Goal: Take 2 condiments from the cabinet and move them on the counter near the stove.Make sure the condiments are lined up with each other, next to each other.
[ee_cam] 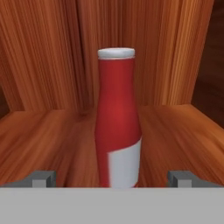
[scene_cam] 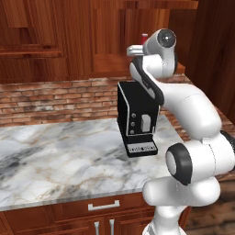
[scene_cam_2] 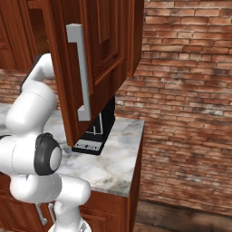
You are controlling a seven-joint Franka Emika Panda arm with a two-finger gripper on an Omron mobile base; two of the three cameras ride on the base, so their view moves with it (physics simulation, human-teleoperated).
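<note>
**Hand view: open claw faces the red bottle on the cabinet shelf**

Hand view looks straight into the cabinet [ee_cam: 48, 65], a reddish-brown wooden niche with a flat shelf floor and grained back and side walls. The red bottle [ee_cam: 118, 118] stands upright on that shelf, near the middle, with a white cap on top and a white patch low on its right side. The claw [ee_cam: 112, 178] is open wide: its two fingertips [ee_cam: 43, 178] show at the bottom, one far to the left and one far to the right, with the bottle's base between them and touching neither.

In the left base view the white arm [scene_cam: 193, 114] rises from the lower right and reaches up toward the wooden cabinets, where a small bit of the red bottle [scene_cam: 145, 38] and its pale cap peeks out just beside the arm's upper joint. A black coffee machine [scene_cam: 136, 120] stands on the marble desk [scene_cam: 59, 156], against the brick wall.

In the right base view a wooden cabinet door [scene_cam_2: 97, 59] with a long silver handle [scene_cam_2: 80, 72] hangs in front, the coffee machine partly hidden below it on the desk's right end.
</note>
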